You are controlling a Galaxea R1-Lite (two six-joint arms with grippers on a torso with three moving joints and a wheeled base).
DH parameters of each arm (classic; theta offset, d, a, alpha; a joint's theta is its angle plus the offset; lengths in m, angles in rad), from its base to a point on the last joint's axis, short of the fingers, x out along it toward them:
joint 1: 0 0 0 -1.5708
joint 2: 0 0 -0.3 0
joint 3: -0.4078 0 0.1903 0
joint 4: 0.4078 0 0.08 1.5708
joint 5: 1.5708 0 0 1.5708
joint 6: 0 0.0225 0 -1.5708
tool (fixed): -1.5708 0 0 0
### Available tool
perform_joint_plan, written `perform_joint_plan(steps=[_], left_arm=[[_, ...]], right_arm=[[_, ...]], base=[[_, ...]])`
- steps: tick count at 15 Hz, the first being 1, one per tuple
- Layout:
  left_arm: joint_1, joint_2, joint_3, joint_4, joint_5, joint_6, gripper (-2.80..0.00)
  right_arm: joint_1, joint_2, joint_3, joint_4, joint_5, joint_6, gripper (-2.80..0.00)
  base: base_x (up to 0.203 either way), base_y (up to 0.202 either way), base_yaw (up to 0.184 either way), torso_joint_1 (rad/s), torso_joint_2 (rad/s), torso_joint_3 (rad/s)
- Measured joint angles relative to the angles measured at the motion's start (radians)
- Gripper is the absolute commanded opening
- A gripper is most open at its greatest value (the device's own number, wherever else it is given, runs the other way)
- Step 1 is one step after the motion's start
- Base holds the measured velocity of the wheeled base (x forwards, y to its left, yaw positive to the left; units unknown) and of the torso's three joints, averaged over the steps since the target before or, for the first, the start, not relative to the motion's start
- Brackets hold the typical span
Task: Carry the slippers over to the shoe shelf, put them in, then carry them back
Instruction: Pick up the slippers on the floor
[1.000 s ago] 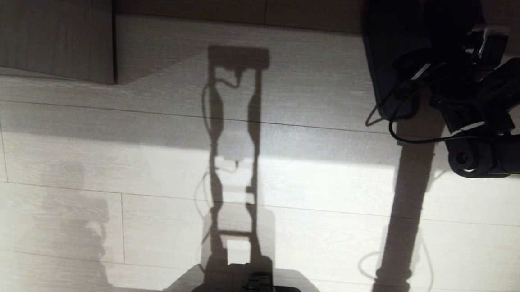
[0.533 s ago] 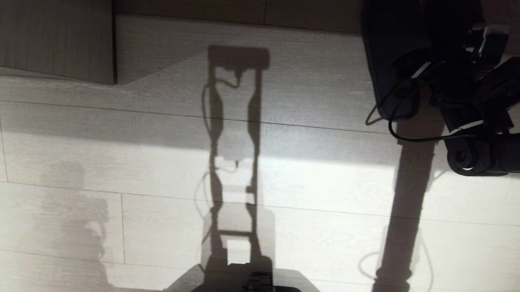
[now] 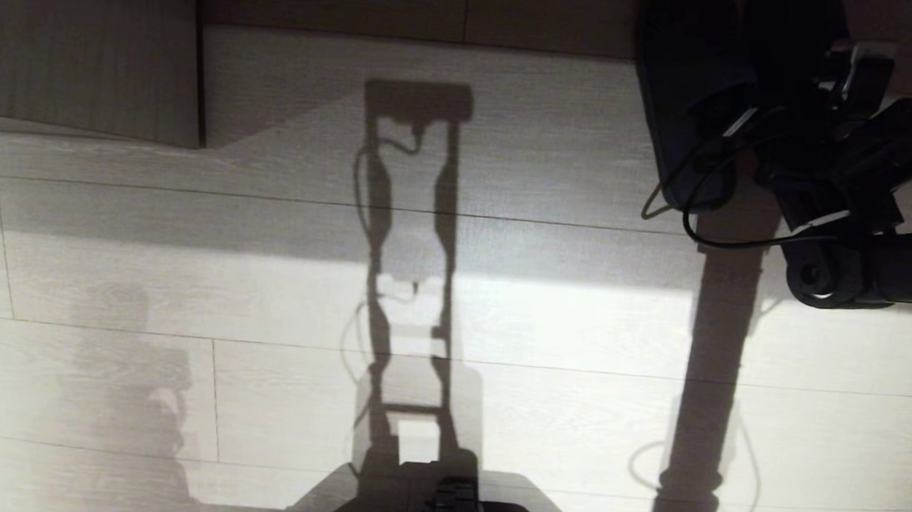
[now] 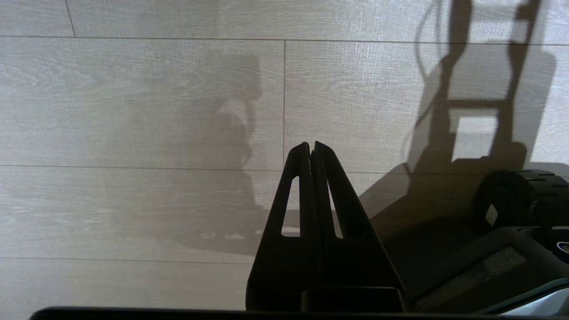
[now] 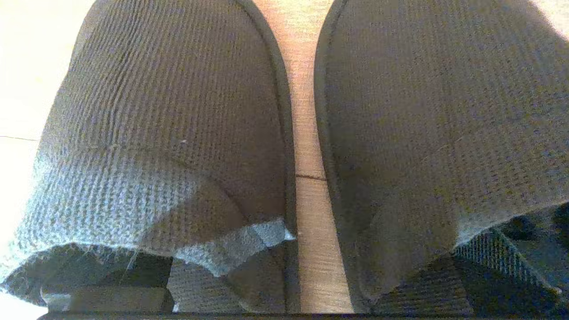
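Head view, looking down on a pale plank floor [image 3: 547,325] streaked with hard light: two dark slippers [image 3: 683,104] lie side by side at the upper right, toes away from the robot, close to a brown panel edge [image 3: 408,4] along the top of the picture; one slipper shows most of its length, the other is largely covered by the right arm [image 3: 898,271], which reaches in from the right border with one black cable looping beneath it; the right gripper [image 3: 757,116] sits low over the pair, at their open heel ends; in the right wrist view the two slippers fill the picture, their waffle-weave uppers [image 5: 178,111] separated by one narrow strip of floor, and one gripper finger [image 5: 102,300] shows inside the mouth of one slipper while the other finger [image 5: 511,253] lies at the mouth of the second; the jaws stand spread wide across the pair, and whether they press on the fabric cannot be told; left wrist view shows the left gripper [image 4: 311,149] with its two fingers pressed together, holding nothing, hanging over bare planks beside the robot's dark base [image 4: 511,209]; one slab of grey laminate [image 3: 81,43] fills the upper left corner of the head view; long shadows of the robot's frame fall down the middle of the floor.
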Motion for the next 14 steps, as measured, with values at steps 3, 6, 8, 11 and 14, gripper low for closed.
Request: perform_joint_plan(steps=[3, 6, 8, 11, 14], left_arm=[[0.000, 0.000, 0.000, 0.000, 0.000, -0.001, -2.80], [0.000, 0.000, 0.000, 0.000, 0.000, -0.001, -2.80], [0.000, 0.000, 0.000, 0.000, 0.000, -0.001, -2.80], [0.000, 0.000, 0.000, 0.000, 0.000, -0.001, -2.80], [0.000, 0.000, 0.000, 0.000, 0.000, -0.001, -2.80]], right_arm=[[-0.001, -0.002, 0.000, -0.001, -0.001, 0.000, -2.80], [-0.001, -0.005, 0.003, 0.000, 0.000, 0.001, -2.80], [-0.001, -0.006, 0.003, 0.001, 0.000, 0.000, -2.80], [-0.001, -0.007, 0.006, 0.000, 0.000, 0.001, -2.80], [-0.001, -0.011, 0.008, 0.001, -0.001, 0.001, -2.80]], base=[[0.000, 0.000, 0.000, 0.000, 0.00, 0.000], [0.000, 0.000, 0.000, 0.000, 0.00, 0.000], [0.000, 0.000, 0.000, 0.000, 0.00, 0.000], [0.000, 0.000, 0.000, 0.000, 0.00, 0.000], [0.000, 0.000, 0.000, 0.000, 0.00, 0.000]])
